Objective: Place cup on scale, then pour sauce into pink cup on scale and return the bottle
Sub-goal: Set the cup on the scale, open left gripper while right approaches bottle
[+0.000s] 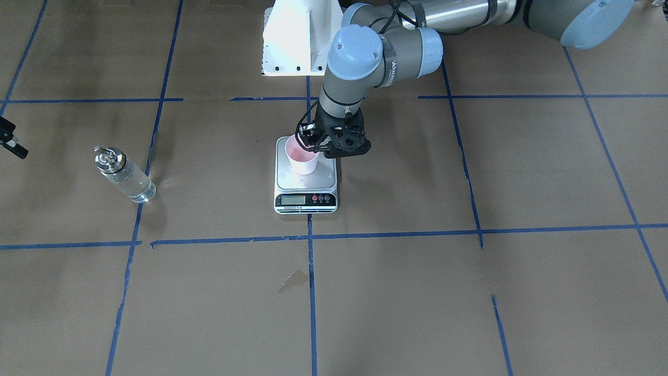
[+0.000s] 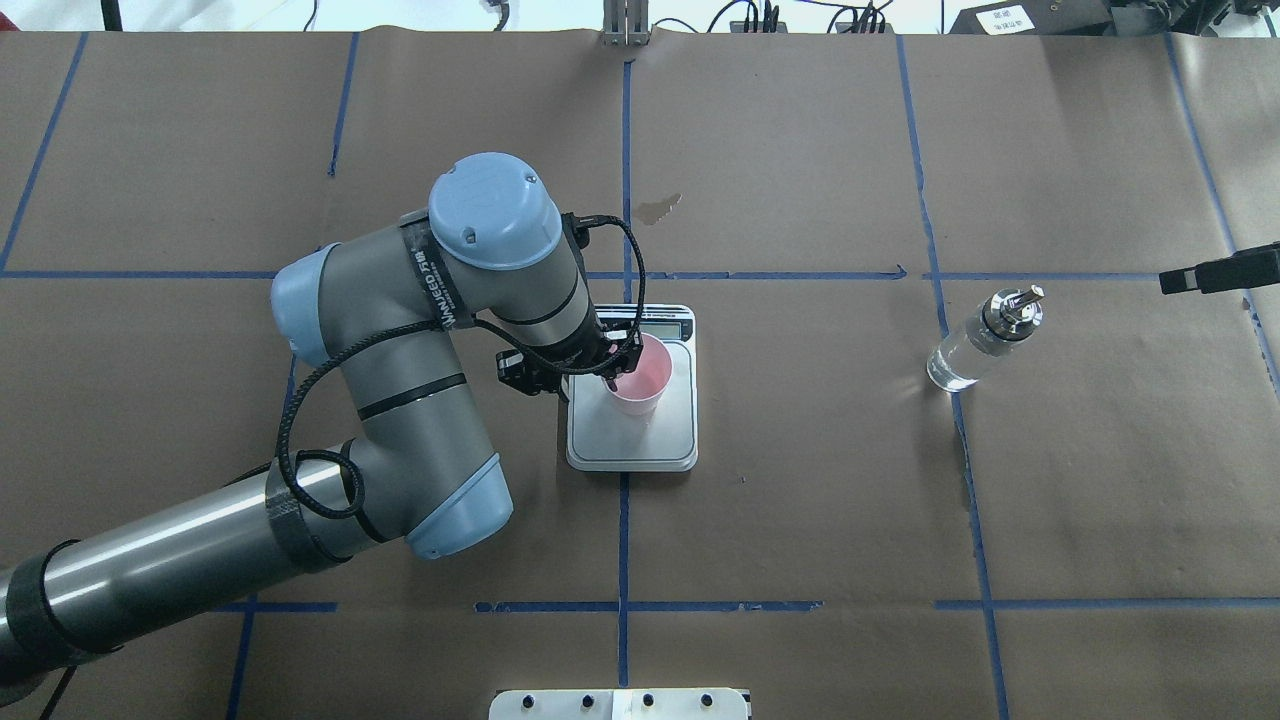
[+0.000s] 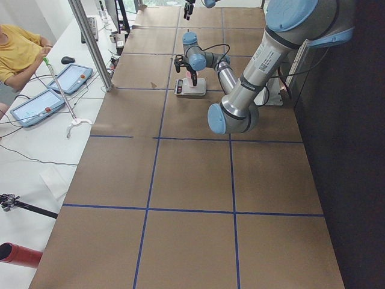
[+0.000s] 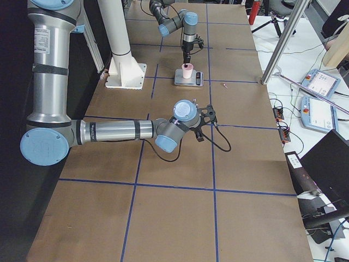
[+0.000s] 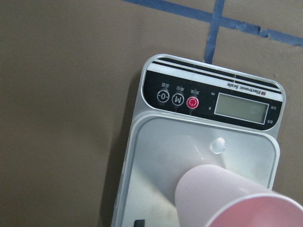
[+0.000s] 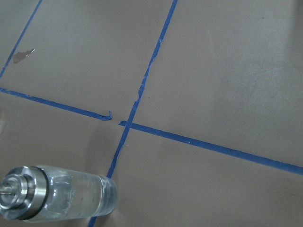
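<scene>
Left gripper [image 2: 612,378] sits at the robot-side rim of the pink cup [image 2: 642,378]. Jaws narrow, one finger inside the cup and one outside, letting go of the rim. Cup is upright over the steel platform of the scale [image 2: 640,445], toward the display end; whether its base is fully down can't be told. Left wrist view: LCD blank, small droplet [image 5: 218,145] on the platform just beside the cup. Dark stain [image 2: 658,208] on the brown paper beyond the scale. Glass bottle [image 2: 985,337] stands upright on a blue tape line [image 2: 965,480], well apart from the scale, untouched, with clear sauce [image 2: 955,362] inside. Right gripper [image 2: 1215,272] is only partly seen at the view's edge, near the bottle, not touching it; wide open.
</scene>
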### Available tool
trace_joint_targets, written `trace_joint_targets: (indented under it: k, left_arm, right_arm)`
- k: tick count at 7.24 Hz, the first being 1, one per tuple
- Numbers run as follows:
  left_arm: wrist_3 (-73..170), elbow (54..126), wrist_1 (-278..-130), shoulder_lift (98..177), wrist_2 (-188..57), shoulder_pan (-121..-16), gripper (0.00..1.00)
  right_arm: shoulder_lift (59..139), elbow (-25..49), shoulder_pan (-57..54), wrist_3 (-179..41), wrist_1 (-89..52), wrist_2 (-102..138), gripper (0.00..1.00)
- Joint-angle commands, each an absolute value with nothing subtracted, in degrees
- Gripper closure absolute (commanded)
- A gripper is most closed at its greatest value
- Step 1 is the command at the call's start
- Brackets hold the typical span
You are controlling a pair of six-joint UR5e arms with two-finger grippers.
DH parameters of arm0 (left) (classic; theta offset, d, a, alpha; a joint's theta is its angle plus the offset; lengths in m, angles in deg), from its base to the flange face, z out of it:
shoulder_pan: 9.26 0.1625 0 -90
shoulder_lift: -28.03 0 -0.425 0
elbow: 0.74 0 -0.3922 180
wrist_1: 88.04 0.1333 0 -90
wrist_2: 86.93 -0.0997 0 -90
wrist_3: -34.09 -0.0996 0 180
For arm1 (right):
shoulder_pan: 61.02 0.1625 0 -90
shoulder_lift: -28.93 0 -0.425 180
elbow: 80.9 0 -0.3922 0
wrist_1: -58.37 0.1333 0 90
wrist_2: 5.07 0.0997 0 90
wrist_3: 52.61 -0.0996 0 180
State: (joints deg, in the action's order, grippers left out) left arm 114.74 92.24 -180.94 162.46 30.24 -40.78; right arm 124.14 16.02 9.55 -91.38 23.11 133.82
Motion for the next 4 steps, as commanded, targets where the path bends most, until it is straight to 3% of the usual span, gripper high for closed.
trace_joint_targets:
  k: [1,4]
  left_arm:
    - [114.6,98.7,-180.8,161.7,30.1,-42.0,0.27]
    - [114.7,103.8,-180.5,161.4,30.1,-45.5,0.27]
  right_arm:
    - [124.2,18.1,7.4,-93.9,24.1,134.0,0.0]
    - [130.0,27.7,0.4,-101.3,24.1,126.9,0.0]
